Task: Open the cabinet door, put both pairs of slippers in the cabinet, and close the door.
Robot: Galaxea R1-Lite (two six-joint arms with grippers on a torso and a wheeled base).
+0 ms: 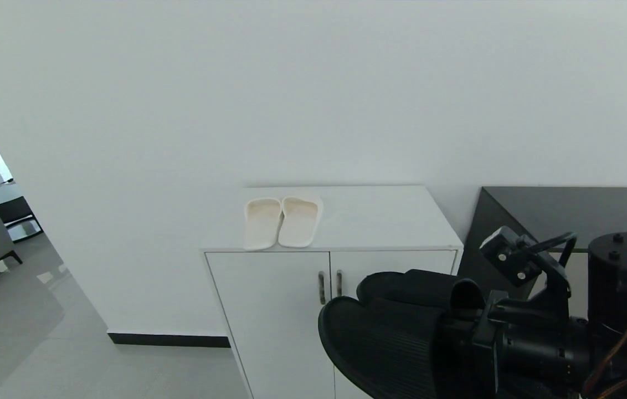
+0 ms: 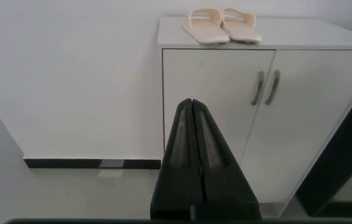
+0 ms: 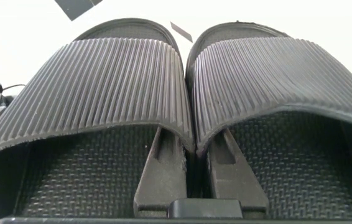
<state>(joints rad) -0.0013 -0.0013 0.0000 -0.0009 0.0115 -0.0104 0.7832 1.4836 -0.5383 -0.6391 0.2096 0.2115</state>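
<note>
Black slippers [image 3: 101,87] sit clamped in your right gripper [image 3: 194,163] — hold that pinch firm. Your left gripper [image 2: 193,134] is closed, empty; part it, hook a handle [image 2: 258,88] of the closed cabinet [image 2: 213,93], pull straight. Cream slippers [image 2: 221,23] lie on top.

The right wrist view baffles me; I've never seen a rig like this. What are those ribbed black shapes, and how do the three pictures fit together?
This is a two-armed robot facing a white cabinet. The head view looks down from a camera on its head, and each wrist view comes from a camera on one arm. The ribbed shapes are a pair of black slippers, seen from very close. The right gripper pinches them where their inner sides meet. In the head view they hang in front of the cabinet. The left gripper is shut, holds nothing, and points toward the cabinet. A pair of cream slippers lies on the cabinet's top. Both doors are closed.
</note>
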